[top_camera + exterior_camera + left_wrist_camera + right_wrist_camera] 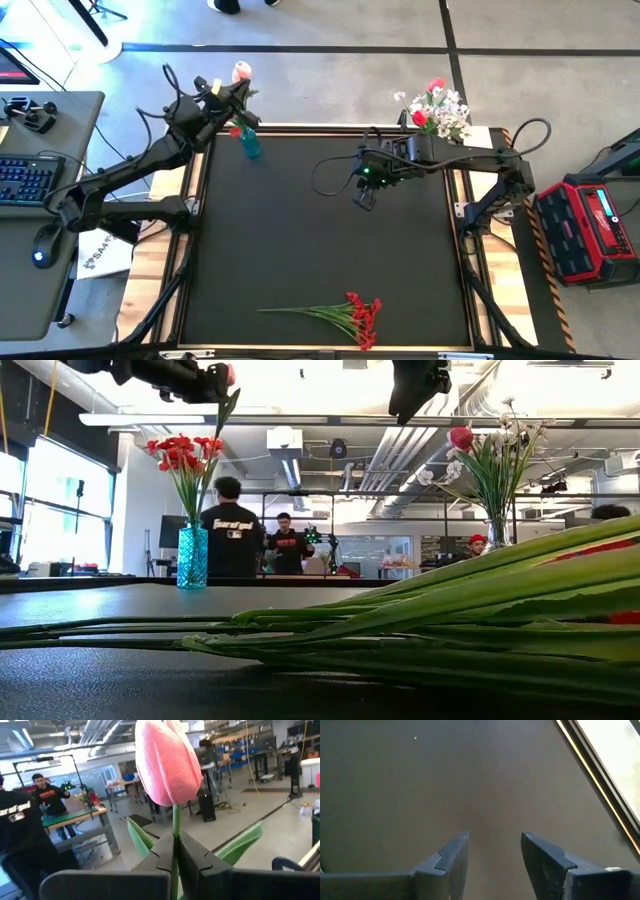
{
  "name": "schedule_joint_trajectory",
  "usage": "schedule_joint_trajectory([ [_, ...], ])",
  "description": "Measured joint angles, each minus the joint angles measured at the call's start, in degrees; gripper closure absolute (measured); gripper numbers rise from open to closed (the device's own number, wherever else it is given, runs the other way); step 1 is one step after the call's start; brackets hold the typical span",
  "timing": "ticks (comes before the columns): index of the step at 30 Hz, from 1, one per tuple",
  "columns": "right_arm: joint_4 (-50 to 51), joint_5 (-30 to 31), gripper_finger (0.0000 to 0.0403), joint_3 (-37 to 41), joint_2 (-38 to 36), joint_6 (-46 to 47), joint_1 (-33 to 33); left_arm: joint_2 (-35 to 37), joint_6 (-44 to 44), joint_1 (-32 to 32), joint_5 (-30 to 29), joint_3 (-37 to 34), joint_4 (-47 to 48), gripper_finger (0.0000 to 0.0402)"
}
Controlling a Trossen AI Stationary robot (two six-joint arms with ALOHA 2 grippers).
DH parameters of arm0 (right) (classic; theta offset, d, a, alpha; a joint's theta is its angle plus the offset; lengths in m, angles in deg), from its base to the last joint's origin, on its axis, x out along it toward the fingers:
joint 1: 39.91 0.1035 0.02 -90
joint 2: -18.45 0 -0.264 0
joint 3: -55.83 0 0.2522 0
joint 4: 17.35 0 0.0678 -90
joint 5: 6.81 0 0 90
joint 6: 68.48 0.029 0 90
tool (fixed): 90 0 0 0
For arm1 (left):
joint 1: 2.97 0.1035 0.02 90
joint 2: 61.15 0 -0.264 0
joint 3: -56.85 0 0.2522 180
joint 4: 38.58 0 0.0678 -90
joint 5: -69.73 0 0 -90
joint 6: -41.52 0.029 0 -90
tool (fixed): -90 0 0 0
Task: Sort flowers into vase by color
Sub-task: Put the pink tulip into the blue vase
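High view. Black bench (300,240) under two dark arms. Left gripper (232,92) at the far left corner, above a blue vase (249,143) with red blooms, fingers clenched on a pink tulip (241,71). Right gripper (364,194) hanging over the bench's middle right, fingers apart and holding nothing. Clear vase of white sprays and red flowers (437,112) at the far right corner. Bunch of red flowers (340,315) lying flat near the front edge, blooms to the right, stems to the left. Keyboard (28,180) and mouse (39,257) on a side desk at left; red case (592,228) at right.

Low view. Blue vase (192,557) upright on the far left of the bench, red blooms (183,452) above it. Left gripper (205,382) overhead with a green leaf trailing down beside the blooms. Right gripper (418,385) overhead near the centre. Clear vase (497,532) at right with white and red flowers (478,450). Green stems (420,615) of the lying bunch filling the foreground. Several people (232,528) standing in the room behind.

Left wrist view. Pink tulip (162,760) upright, stem gripped tight between the fingers (162,855), green leaves either side. Person in black (20,840) at left.

Right wrist view. Fingers (452,857) spread over bare black bench (420,780); bench edge (592,775) to one side.
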Motion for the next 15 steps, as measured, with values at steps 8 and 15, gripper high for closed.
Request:
schedule_joint_trajectory([
  [8, 0.0, 0.0, 0.0234, 0.0, 0.0, 0.0, 0.0, 0.1, -2.9, 0.9, 0.2, -0.7, -0.1, 0.0401],
  [15, 0.0, 0.0, 0.0234, 0.0, 0.0, -0.1, -0.2, -1.8, -7.2, 2.9, -1.3, -0.7, 5.6, 0.0401],
])
